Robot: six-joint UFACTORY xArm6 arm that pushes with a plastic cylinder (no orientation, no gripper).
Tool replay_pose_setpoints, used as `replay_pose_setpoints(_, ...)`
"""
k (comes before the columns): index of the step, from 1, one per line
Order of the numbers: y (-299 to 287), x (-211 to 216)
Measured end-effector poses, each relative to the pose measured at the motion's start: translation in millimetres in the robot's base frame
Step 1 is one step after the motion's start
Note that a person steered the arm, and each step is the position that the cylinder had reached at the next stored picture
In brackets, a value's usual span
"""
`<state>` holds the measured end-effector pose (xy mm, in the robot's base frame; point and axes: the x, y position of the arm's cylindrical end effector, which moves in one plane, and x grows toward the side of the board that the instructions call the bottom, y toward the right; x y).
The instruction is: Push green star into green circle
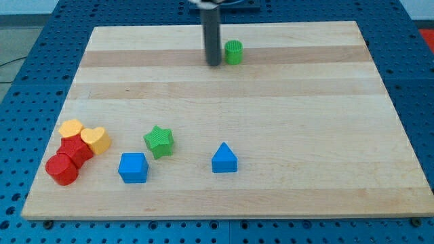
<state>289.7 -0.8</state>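
Note:
The green star (159,141) lies on the wooden board at the lower left of middle. The green circle (233,51), a small cylinder, stands near the view's top, just right of centre. My tip (214,64) is at the lower end of the dark rod, touching or just left of the green circle. The tip is far above and to the right of the green star.
A blue cube-like block (133,167) sits below-left of the star. A blue triangle (224,158) lies to the star's right. At the lower left are a yellow block (70,128), a yellow heart (97,139), and red blocks (63,169). The board's edge (224,217) runs along the bottom.

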Motion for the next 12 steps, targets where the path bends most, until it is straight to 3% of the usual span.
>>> replay_pose_setpoints(1, 105, -18)
replay_pose_setpoints(2, 163, -24)
replay_pose_setpoints(3, 151, 44)
replay_pose_setpoints(4, 84, 163)
replay_pose_setpoints(5, 54, 265)
replay_pose_setpoints(6, 59, 327)
replay_pose_setpoints(7, -69, 296)
replay_pose_setpoints(8, -146, 238)
replay_pose_setpoints(9, -94, 193)
replay_pose_setpoints(10, -32, 195)
replay_pose_setpoints(11, -51, 217)
replay_pose_setpoints(12, 15, 198)
